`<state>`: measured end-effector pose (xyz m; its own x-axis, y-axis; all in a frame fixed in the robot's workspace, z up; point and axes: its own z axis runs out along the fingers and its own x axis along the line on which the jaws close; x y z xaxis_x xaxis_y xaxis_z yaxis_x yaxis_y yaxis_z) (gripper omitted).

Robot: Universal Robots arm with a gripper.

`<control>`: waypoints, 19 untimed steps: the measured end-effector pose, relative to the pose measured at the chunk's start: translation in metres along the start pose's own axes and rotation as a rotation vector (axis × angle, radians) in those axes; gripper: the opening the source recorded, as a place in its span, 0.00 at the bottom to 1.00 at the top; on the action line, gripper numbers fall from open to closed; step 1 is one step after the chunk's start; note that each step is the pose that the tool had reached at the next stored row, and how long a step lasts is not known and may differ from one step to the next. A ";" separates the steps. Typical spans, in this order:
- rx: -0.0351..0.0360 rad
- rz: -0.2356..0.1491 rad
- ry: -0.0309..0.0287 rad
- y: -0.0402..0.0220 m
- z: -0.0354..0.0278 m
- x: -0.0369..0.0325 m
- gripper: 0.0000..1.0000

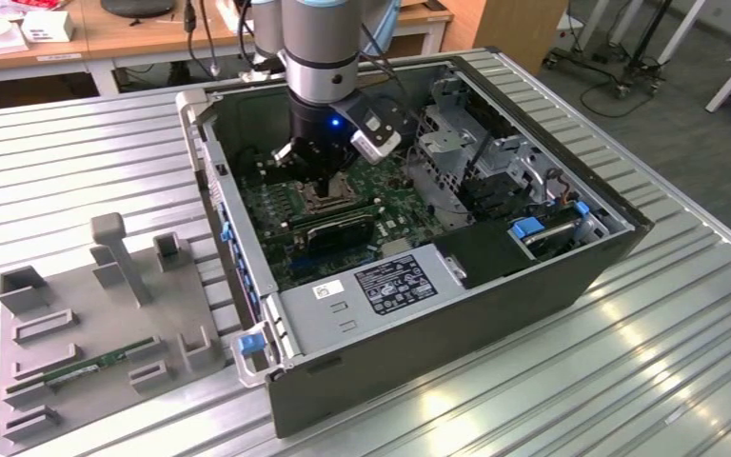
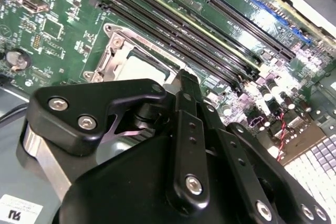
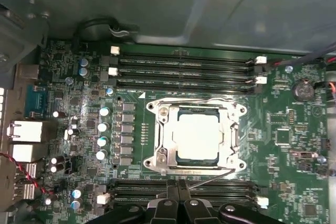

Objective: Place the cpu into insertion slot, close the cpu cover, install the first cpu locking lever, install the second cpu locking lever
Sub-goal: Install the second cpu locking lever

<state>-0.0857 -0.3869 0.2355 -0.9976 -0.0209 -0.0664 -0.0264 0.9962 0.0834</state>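
Claw position: the gripper hangs straight down from the arm inside the open computer case, tips just above the motherboard at the socket.
Claw state: in the first wrist view the fingertips stand pressed together with nothing between them; the gripper sits at the socket's edge beside the memory slots.
Cpu location: the cpu lies flat in the insertion slot, pale top upward, sides square with the frame.
Cover: the cpu cover appears laid down around the chip, its window framing the pale top.
Lever: a thin wire lever runs slantwise from the socket's corner toward the fingertips, seemingly not yet latched; its long axis lies roughly along the socket's near edge.
Key relation: the socket lies just beyond the fingertips, the lever nearest, almost touching; contact cannot be confirmed.
Second wrist view: the gripper points at the socket rim, cpu just past it.
Outside the case: a grey fixture tray with a memory stick stands well apart, on the exterior view's left.
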 end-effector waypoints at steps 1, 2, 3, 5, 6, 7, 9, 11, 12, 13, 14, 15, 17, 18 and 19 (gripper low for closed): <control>-0.0001 0.000 -0.0001 -0.0001 0.0018 0.0003 0.11; -0.0001 0.000 0.0000 -0.0003 0.0037 0.0008 0.11; 0.0000 0.000 0.0000 -0.0004 0.0054 0.0014 0.11; 0.0000 0.000 0.0000 -0.0007 0.0089 0.0030 0.11; 0.0000 0.000 -0.0001 -0.0008 0.0107 0.0041 0.11; -0.0001 0.000 -0.0001 -0.0009 0.0124 0.0052 0.11; -0.0002 0.000 -0.0002 -0.0012 0.0159 0.0077 0.11; -0.0001 0.000 -0.0001 -0.0015 0.0212 0.0115 0.11; -0.0001 0.000 -0.0001 -0.0017 0.0229 0.0125 0.11; -0.0001 0.000 0.0000 -0.0018 0.0246 0.0136 0.11; -0.0001 0.000 -0.0001 -0.0019 0.0264 0.0145 0.11; -0.0001 0.000 -0.0001 -0.0021 0.0280 0.0152 0.11; -0.0001 0.000 0.0000 -0.0022 0.0304 0.0160 0.11; -0.0001 0.000 0.0000 -0.0023 0.0311 0.0161 0.11; 0.0000 0.000 0.0000 -0.0024 0.0313 0.0162 0.11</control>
<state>-0.0997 -0.3870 0.2030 -0.9976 -0.0212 -0.0664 -0.0267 0.9962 0.0834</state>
